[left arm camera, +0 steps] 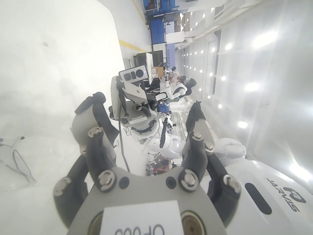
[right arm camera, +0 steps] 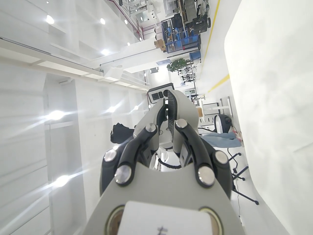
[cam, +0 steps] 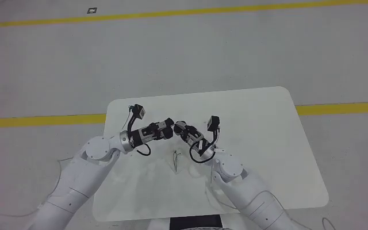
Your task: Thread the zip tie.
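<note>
A zip tie [cam: 176,160] lies flat on the white bench [cam: 259,115]. It is a thin, dark strand bent into a narrow loop. In the top view its long axis runs roughly from the robot's side of the bench toward the far edge, and which end leads cannot be told. The left wrist view picks it out as a clear loop [left arm camera: 27,172] with small dark ends on the bench surface [left arm camera: 49,50], off to one side of the left claw and apart from it.

Above the middle of the bench the two arms meet almost tip to tip. The left claw [cam: 168,130] and the right claw [cam: 179,126] sit just beside each other. The zip tie rests on the robot's side of that meeting point, near both claws but touched by neither.

In its own wrist view the left claw [left arm camera: 146,102] is spread wide, its two dark-tipped fingers [left arm camera: 97,101] far apart with nothing held between them. The right arm's wrist and camera show through the gap.

The right claw [right arm camera: 166,103] has its fingers [right arm camera: 172,106] drawn close, almost pressed together, one ribbed black pad facing inward. Nothing can be made out between them. Beyond them stands the left arm's wrist camera, with the bench edge [right arm camera: 269,74] to one side.
</note>
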Available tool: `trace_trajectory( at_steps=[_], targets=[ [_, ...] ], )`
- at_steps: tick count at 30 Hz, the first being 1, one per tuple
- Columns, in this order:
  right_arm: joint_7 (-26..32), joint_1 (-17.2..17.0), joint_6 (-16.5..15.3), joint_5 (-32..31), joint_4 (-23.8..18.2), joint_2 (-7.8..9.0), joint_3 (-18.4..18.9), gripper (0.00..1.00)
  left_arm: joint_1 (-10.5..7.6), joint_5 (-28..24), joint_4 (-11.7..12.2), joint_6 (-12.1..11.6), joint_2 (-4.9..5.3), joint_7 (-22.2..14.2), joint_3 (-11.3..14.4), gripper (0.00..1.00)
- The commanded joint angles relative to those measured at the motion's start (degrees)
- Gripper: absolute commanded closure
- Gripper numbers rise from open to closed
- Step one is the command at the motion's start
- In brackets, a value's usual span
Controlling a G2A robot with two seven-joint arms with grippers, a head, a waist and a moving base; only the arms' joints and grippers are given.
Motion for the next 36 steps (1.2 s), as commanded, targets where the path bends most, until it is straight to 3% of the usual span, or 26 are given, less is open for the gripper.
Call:
trace_trajectory(
  at_steps=[1,10,36],
  targets=[
    [-0.12,0.03,0.13,-0.35,0.09,-0.06,-0.01,1.00,0.15,-0.36,-0.14,-0.17,-0.05,-0.11,-0.09,0.36],
    [-0.19,-0.08,0.77,-1.59,0.09,-0.24,0.20,1.00,0.48,-0.49,-0.09,-0.16,-0.15,-0.68,-0.58,0.51],
    [2.03,-0.55,-0.05,-4.14,-0.15,-0.57,0.62,1.00,0.49,-0.34,0.71,0.16,-0.74,-0.83,-1.06,0.57]
  ],
)
